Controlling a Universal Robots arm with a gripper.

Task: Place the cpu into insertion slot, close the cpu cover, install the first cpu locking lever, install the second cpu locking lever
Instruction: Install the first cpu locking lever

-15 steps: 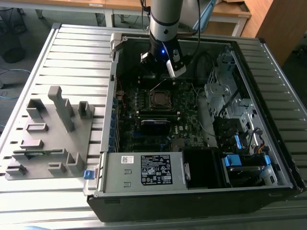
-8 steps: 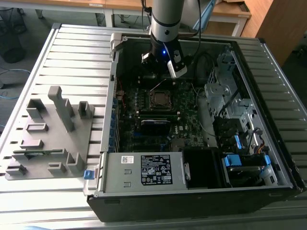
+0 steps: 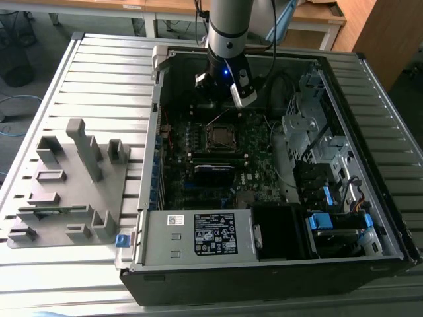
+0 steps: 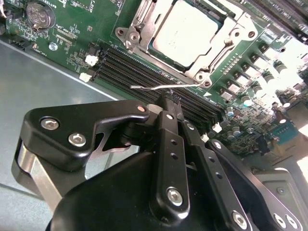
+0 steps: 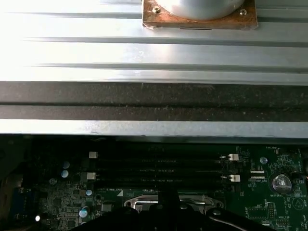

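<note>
In the second wrist view the cpu [image 4: 187,31] lies flat in the insertion slot [image 3: 218,135], its silver-grey top facing up. The cpu cover [image 4: 236,37] is folded down around it as a silvery frame. A thin wire locking lever [image 4: 149,88] stands out sideways just in front of the socket, over the long black slots. My gripper [image 4: 172,100] is shut, and its joined fingertips touch this lever at its middle. The wire is not pinched between them. In the exterior view my gripper [image 3: 223,99] hangs inside the open computer case, just behind the socket.
Long black memory slots [image 4: 144,67] run between the socket and the case wall [image 5: 154,101]. A coin battery [image 4: 39,14] sits on the green board. A grey parts fixture [image 3: 66,185] lies at the exterior view's left; the power supply [image 3: 198,234] and drive cages [image 3: 310,132] crowd the case.
</note>
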